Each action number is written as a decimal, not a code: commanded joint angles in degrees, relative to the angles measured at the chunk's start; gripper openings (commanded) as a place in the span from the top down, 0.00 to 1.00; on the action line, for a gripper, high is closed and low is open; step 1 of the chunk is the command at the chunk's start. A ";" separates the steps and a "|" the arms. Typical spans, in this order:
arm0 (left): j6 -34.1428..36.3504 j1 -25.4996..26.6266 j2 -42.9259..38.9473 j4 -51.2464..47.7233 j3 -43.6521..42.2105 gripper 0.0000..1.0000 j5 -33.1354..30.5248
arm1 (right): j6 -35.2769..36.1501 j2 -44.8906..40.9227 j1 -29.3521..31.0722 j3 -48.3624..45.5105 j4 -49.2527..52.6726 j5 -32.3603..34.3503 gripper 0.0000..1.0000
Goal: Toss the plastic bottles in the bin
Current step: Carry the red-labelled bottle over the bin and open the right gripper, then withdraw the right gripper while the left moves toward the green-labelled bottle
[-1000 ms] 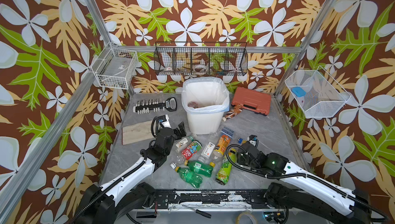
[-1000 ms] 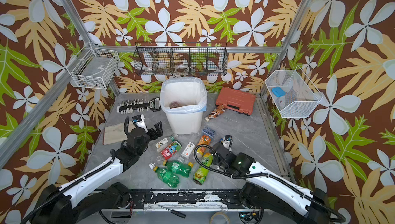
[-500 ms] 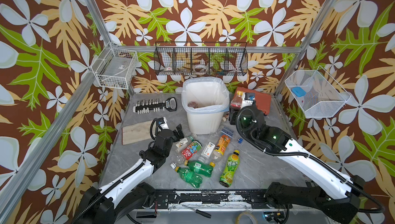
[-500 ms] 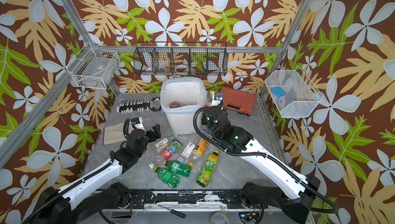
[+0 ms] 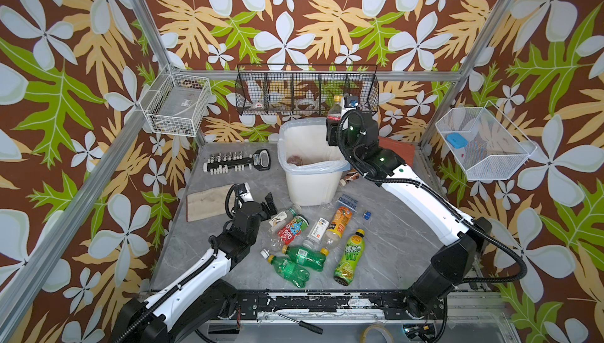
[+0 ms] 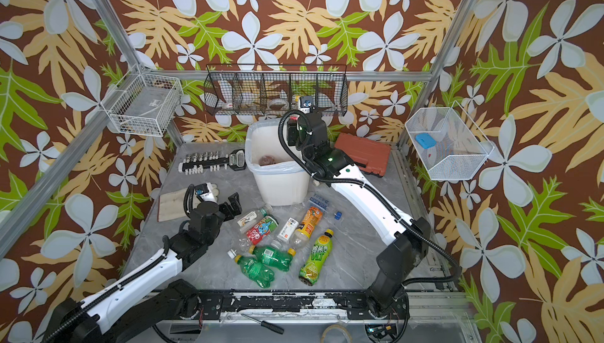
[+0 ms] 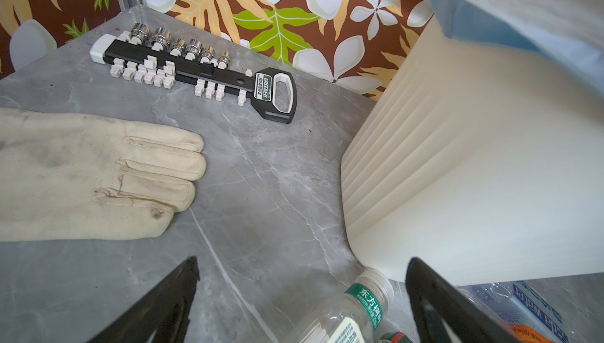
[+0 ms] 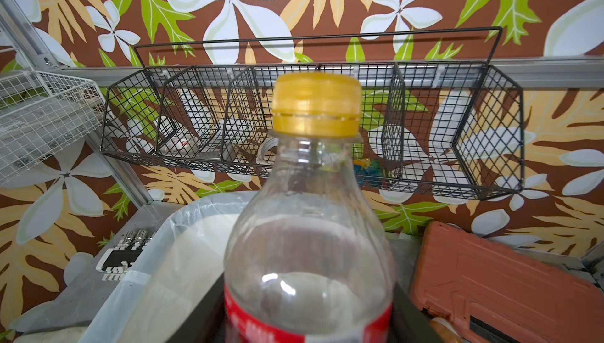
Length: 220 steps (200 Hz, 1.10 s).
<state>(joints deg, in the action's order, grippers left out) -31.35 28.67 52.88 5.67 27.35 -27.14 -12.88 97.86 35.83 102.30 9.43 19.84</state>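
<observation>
My right gripper (image 5: 334,129) (image 8: 307,321) is shut on a clear plastic bottle (image 5: 334,111) (image 8: 310,227) with a red label and a yellow cap. It holds the bottle upright above the right rim of the bin (image 5: 310,187) (image 6: 281,184) (image 8: 183,227), a white wastebasket with a bluish liner. Several more plastic bottles lie on the table in front of the bin, among them a red-labelled one (image 5: 293,229), an orange one (image 5: 340,225) and a yellow-green one (image 5: 349,258). My left gripper (image 5: 266,204) (image 7: 302,292) is open, low beside a clear bottle with a green neck band (image 5: 283,215) (image 7: 353,312).
A socket rail (image 5: 237,161) and a beige glove (image 5: 206,202) lie left of the bin, and a red-brown tool case (image 5: 397,150) lies behind my right arm. A black wire basket (image 5: 307,96) hangs on the back wall. A loose blue cap (image 5: 366,215) sits near the bottles.
My right arm has carried the red-labelled bottle from the front right of the table up and back to above the bin. The left arm has hardly moved.
</observation>
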 commanded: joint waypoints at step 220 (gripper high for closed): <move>3.49 -0.06 6.77 -1.09 3.50 0.00 6.32 | -10.41 -29.61 -6.71 -41.20 -11.47 1.01 0.00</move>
<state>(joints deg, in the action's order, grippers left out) -29.61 28.67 59.11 4.38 30.63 -23.73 -19.68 70.70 30.35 64.03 -1.74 19.94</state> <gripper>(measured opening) 0.999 0.996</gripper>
